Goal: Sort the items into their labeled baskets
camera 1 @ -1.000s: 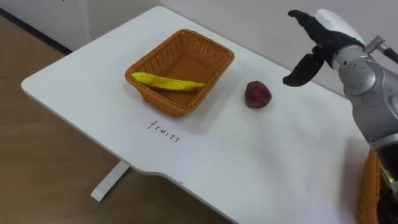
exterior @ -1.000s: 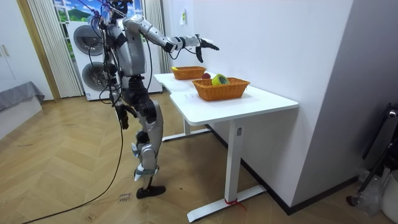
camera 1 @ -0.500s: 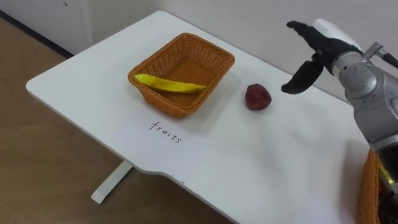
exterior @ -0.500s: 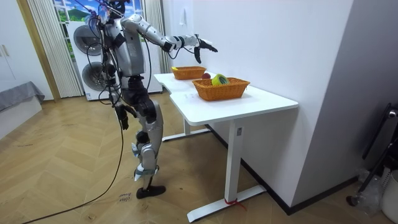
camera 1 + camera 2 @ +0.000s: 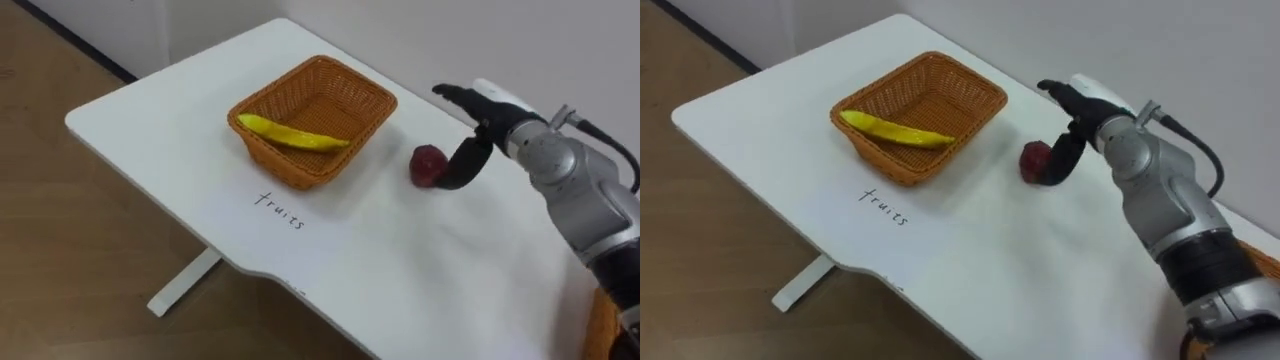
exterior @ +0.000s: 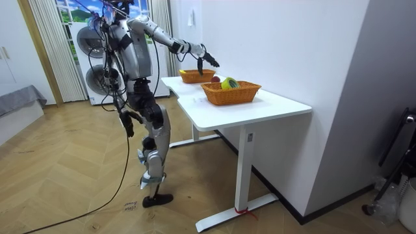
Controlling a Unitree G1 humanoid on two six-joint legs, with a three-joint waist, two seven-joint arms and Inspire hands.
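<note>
— Where's the fruit?
— The dark red fruit lies on the white table, just right of the wicker basket holding the banana.
— And the right hand?
— Spread loose above it, thumb hanging beside it, possibly touching; nothing grasped.

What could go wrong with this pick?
1. The fruit sits loose on the table. The right hand is open, with its thumb down by the fruit's right side. A touch before closing could roll it away, perhaps against the basket.
2. The banana lies across the basket's near side. A fruit dropped there might land on it and bounce out.
</note>
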